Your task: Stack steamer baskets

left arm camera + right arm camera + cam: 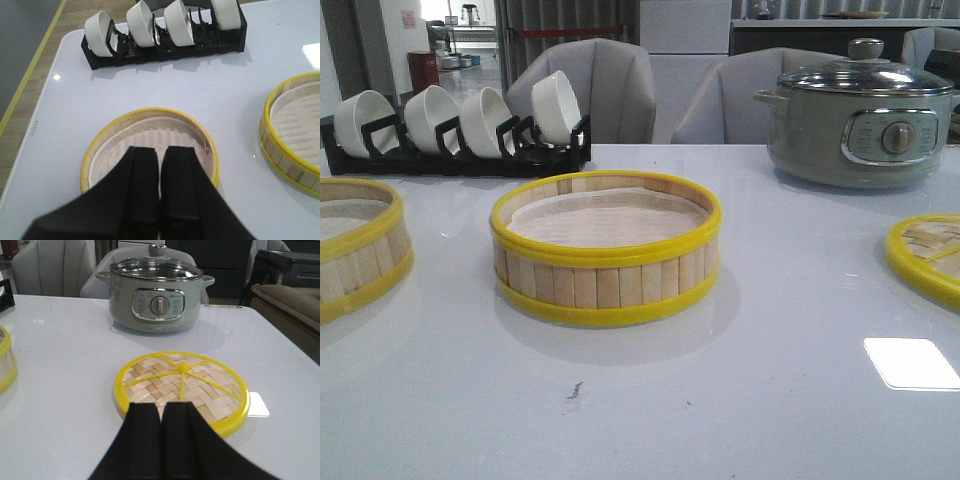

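Steamer baskets: one (606,250) at table (740,400) centre, another (358,245) at its left edge beneath the left gripper (160,165). Both grippers, right (161,415) included, closed, empty.

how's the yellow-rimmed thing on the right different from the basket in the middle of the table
The piece on the right is a flat disc; the middle steamer basket is a ring with upright walls. The disc's face is woven bamboo in a herringbone pattern, crossed by yellow spokes meeting at a central knob; the basket's wall is vertical slats, and its inside holds a whitish liner. The disc has one yellow rim, the basket a yellow band at top and bottom. Both are round, pale bamboo, edged in yellow.
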Robot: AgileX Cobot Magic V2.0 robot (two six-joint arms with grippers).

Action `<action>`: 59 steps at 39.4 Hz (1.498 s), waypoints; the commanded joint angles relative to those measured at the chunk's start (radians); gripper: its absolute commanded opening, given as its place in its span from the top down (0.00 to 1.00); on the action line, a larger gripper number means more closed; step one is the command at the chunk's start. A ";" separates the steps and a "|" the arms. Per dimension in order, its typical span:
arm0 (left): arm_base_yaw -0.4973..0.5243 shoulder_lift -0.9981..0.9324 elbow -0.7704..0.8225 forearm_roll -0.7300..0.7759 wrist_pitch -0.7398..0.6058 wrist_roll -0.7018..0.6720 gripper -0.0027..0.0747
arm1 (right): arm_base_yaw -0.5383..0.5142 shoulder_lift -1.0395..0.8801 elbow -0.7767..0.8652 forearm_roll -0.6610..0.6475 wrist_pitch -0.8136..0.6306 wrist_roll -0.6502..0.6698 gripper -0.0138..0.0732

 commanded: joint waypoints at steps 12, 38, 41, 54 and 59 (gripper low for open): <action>-0.002 0.052 -0.038 0.007 -0.168 0.005 0.84 | -0.005 -0.020 -0.016 0.002 -0.087 -0.003 0.80; -0.002 0.058 -0.038 -0.006 -0.111 0.005 0.84 | -0.005 -0.020 -0.016 0.002 -0.087 -0.003 0.80; -0.002 0.058 -0.038 -0.004 -0.169 0.005 0.84 | -0.005 -0.020 -0.016 0.002 -0.087 -0.003 0.80; -0.002 0.058 -0.038 -0.001 -0.156 0.005 0.84 | -0.005 -0.021 -0.016 0.002 -0.159 -0.003 0.80; -0.002 0.058 -0.038 -0.001 -0.129 0.005 0.84 | -0.006 -0.021 -0.016 -0.037 -0.156 -0.040 0.80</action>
